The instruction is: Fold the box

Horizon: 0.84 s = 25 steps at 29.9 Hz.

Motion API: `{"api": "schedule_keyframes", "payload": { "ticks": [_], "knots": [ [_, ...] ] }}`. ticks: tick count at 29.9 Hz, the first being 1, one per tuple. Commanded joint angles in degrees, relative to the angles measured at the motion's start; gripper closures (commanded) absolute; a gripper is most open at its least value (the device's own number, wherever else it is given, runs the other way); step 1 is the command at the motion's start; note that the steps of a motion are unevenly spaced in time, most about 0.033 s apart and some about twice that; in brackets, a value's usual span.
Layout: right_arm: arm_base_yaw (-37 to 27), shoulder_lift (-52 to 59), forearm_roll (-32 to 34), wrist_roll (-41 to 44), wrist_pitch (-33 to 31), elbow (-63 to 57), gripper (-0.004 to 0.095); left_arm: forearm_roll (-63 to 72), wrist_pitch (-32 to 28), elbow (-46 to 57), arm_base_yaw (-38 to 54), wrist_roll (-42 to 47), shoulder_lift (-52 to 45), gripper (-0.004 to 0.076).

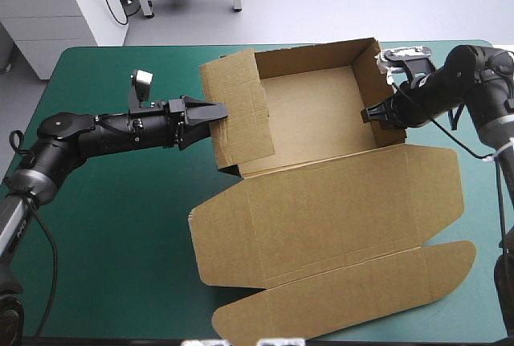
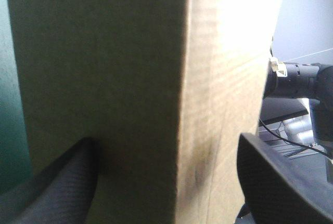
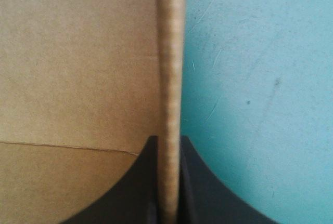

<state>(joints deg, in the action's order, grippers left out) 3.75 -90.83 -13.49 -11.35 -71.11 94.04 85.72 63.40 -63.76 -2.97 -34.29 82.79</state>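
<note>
Table: teal-green cover (image 1: 120, 225), mostly taken up by board.
Box: the box (image 1: 313, 113) sits mid-table toward the far edge, tray walls up, lid (image 1: 337, 209) flat toward the near edge.
Left side: left wall flap (image 1: 237, 109) is tilted, not tucked down.
Left arm: left gripper (image 1: 207, 111) has fingers apart, straddling that flap's edge. I'd say it's there to steer it.
Right arm: right gripper (image 1: 377, 113) is pinched onto the right wall (image 1: 376, 73), likely bracing the tray against sliding.
</note>
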Motion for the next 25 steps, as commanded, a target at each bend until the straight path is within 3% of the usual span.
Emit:
{"api": "schedule_keyframes", "payload": {
  "ticks": [1,4,11,16,25],
  "knots": [
    [-0.13,1.94,-1.80,0.18,-0.36,1.70,0.0907,4.86,1.37,-1.82,-0.42,-0.22,-2.11,0.0191],
    [0.25,1.94,-1.80,0.64,0.11,1.70,0.0908,5.67,-2.84,-1.82,-0.42,-0.22,-2.03,0.0202],
    [2.71,1.94,1.36,3.06,3.18,1.70,0.0907,1.66,-4.72,-4.59,-2.60,1.81,-2.28,0.0227],
    [6.77,2.59,5.52,6.84,8.87,1.70,0.0908,-16.05,-10.66,-12.41,-7.73,12.81,-2.76,0.0227],
    [7.49,2.59,5.28,8.51,9.82,1.70,0.0907,-44.48,-16.26,-16.27,-15.72,36.76,-2.76,0.0227]
  ]
}}
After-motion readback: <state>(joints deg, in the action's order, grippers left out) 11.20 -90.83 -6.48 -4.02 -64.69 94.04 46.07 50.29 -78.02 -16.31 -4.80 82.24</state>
